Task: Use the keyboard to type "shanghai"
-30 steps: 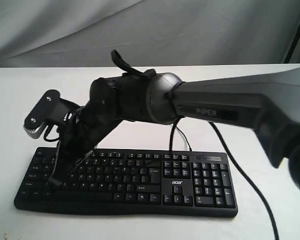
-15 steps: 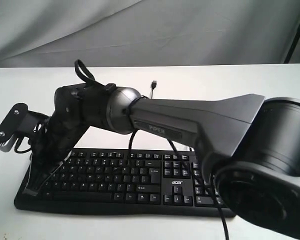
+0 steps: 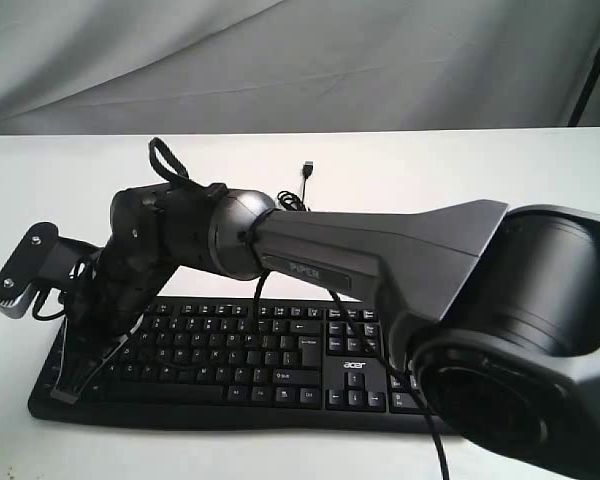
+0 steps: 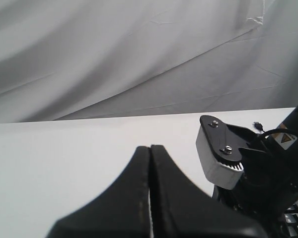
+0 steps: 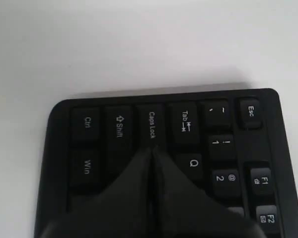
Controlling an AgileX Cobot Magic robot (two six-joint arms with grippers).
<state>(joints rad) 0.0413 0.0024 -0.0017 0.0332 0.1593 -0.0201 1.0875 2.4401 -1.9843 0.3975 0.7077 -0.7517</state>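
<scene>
Risk sits at the left end of the wide black full-size keyboard (image 3: 280, 358), which lies flat on the white bench (image 3: 540, 170). The right tool (image 5: 153, 153), its two dark fingers clenched together on nothing, points at the border of the Caps Lock key (image 5: 152, 124). I judge that a press here may catch Caps Lock instead of a letter, or push two keys at once, and so spoil "shanghai". The left tool (image 4: 150, 198), also clenched and empty, hangs over the bench beside the keyboard's end. I count one keyboard, one thin black USB cable (image 3: 306, 172), two tools and one bench.
</scene>
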